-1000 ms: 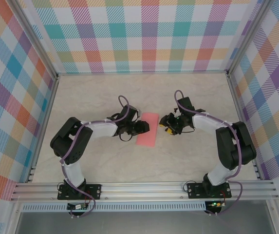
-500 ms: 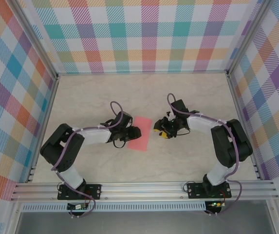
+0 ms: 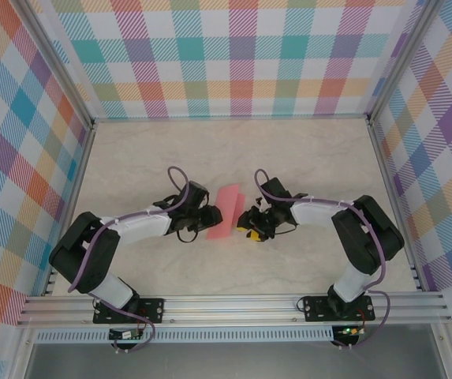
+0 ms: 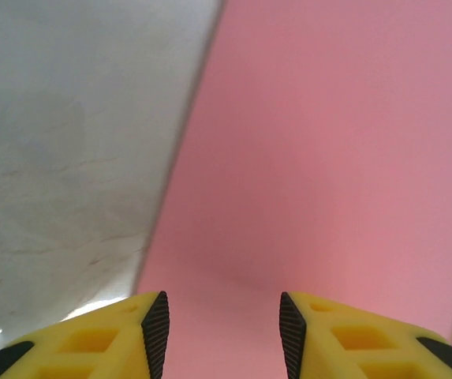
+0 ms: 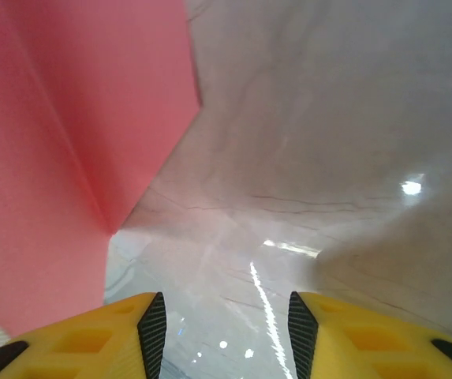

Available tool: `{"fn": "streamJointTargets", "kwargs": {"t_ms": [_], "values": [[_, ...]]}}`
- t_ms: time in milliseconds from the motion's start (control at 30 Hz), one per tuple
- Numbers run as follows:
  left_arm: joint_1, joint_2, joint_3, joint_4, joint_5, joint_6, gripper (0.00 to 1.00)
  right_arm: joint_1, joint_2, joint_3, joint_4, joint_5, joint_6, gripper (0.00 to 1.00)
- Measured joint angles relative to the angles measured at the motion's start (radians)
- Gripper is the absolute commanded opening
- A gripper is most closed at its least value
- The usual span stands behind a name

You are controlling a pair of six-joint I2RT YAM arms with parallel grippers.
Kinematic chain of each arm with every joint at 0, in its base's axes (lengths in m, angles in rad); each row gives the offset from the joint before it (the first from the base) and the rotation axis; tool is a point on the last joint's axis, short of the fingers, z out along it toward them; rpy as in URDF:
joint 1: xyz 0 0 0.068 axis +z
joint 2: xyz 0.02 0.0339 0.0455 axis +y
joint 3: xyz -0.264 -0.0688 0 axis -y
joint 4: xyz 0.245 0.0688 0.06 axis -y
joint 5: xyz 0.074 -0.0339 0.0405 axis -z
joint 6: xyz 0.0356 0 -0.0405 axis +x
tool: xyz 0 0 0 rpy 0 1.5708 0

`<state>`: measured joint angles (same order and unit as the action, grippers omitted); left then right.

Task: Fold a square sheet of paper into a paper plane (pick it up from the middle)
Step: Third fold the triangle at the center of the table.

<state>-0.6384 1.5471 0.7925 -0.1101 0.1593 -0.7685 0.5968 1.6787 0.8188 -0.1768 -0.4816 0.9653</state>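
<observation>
Tabletop (image 3: 210, 150): pale cream surface with faint marbling.
Lying on it: the square sheet of paper (image 3: 222, 213), salmon-pink, about midway between the left and right edges, somewhat nearer the near edge than the far one.
Paper's lie: slanted, with a crease by its right side.

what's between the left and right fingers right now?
The square sheet of paper, creased and partly lifted, lies between the left gripper and the right gripper, as the top external view shows.
</observation>
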Motion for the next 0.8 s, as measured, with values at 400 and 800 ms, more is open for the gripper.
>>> {"fn": "streamJointTargets", "kwargs": {"t_ms": [400,800], "values": [[0.006,0.058,0.089,-0.01,0.024,0.041,0.39,0.009,-0.103,-0.127,0.198,-0.006,0.108,0.6],[0.007,0.058,0.089,-0.019,0.023,0.049,0.39,0.119,-0.105,-0.163,0.343,-0.002,0.204,0.51]]}}
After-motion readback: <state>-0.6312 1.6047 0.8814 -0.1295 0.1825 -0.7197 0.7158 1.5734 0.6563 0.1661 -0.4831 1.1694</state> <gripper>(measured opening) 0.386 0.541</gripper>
